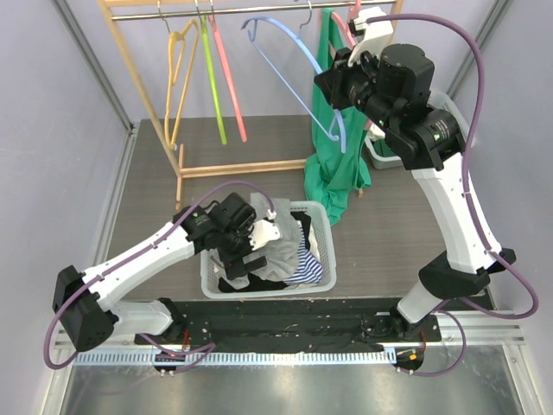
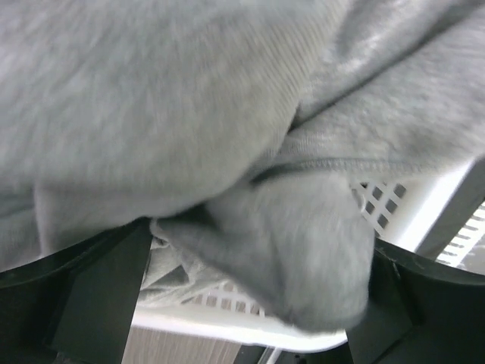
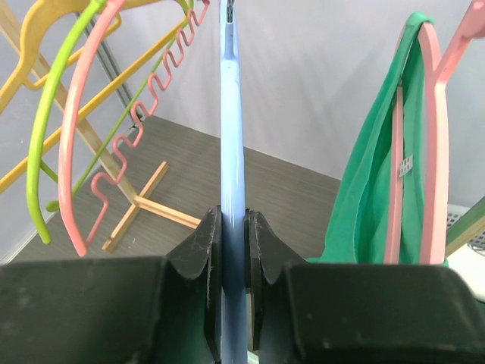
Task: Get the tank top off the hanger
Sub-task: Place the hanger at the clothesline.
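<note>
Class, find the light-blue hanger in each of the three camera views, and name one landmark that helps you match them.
Top external: blue hanger on the rail, upper centre.
Left wrist: not in it; grey cloth and white basket fill it.
Right wrist: hanger upright down the centre, clamped in the right gripper.
Landmark: green garment, just right of it in both.

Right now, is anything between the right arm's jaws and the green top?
Yes: the right gripper has its jaws shut on the blue hanger; the green tank top hangs beside, on a pink hanger.
</note>
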{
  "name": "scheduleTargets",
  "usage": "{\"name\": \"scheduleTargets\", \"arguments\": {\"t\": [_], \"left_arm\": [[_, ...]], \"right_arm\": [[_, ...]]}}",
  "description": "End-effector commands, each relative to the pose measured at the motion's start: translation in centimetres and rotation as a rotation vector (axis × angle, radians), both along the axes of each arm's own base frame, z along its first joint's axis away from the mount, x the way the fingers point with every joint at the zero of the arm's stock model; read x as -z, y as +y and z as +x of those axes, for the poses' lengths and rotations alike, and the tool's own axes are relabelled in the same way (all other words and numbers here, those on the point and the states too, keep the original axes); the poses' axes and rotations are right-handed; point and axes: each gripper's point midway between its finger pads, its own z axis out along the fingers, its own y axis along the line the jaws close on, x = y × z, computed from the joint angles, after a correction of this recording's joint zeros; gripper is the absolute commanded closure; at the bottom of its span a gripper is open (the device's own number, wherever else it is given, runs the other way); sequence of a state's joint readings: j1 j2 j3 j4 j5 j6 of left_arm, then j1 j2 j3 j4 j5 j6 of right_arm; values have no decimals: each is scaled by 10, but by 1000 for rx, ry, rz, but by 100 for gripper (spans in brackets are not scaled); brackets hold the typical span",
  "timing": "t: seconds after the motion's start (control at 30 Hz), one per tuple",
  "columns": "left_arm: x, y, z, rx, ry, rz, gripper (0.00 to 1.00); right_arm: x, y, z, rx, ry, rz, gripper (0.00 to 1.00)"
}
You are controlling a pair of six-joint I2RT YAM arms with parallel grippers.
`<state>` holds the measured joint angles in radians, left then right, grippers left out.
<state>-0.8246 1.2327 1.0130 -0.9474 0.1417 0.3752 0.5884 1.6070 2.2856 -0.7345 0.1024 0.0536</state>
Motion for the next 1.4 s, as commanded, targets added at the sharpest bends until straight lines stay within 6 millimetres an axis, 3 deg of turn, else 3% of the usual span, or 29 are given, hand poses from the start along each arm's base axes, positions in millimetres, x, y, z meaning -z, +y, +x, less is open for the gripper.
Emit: {"name": "scheduleTargets", "arguments": {"t": [0.0,0.07,0.1,0.17,0.2,0.4,0.5,0.63,0.73,0.87,1.37], "left_arm": [[-57,-2,8,1,-99,-45,0],[-79,-1,6,11,-110,-62,0],[-103,-6,10,13,-148,-104,0],[-123,-4,7,5,-158,-127,0],[-145,-6,8,-6,-191,-174,0],[-215,-4,-12,24,-251,-340,0],[-225,1,-32,127,-198,-322,0],[-255,12,-8,-5,-302,-299,0],[-260,26,2,-59,-365,-247,0],[-270,38,1,-76,-426,-260,0],[-299,47,-3,-85,-508,-329,0]], "right_arm": [[-47,-4,-8,11,-129,55,99],[-45,0,-6,14,-128,46,99],[-43,2,-4,14,-126,43,99],[-39,8,0,12,-119,33,99],[-37,10,3,14,-119,26,99],[-37,20,15,28,-133,10,99],[-38,23,19,31,-144,9,99],[-40,28,25,35,-160,17,99],[-43,33,28,27,-175,30,99],[-50,37,28,17,-199,48,99],[-49,56,49,16,-216,83,99]]}}
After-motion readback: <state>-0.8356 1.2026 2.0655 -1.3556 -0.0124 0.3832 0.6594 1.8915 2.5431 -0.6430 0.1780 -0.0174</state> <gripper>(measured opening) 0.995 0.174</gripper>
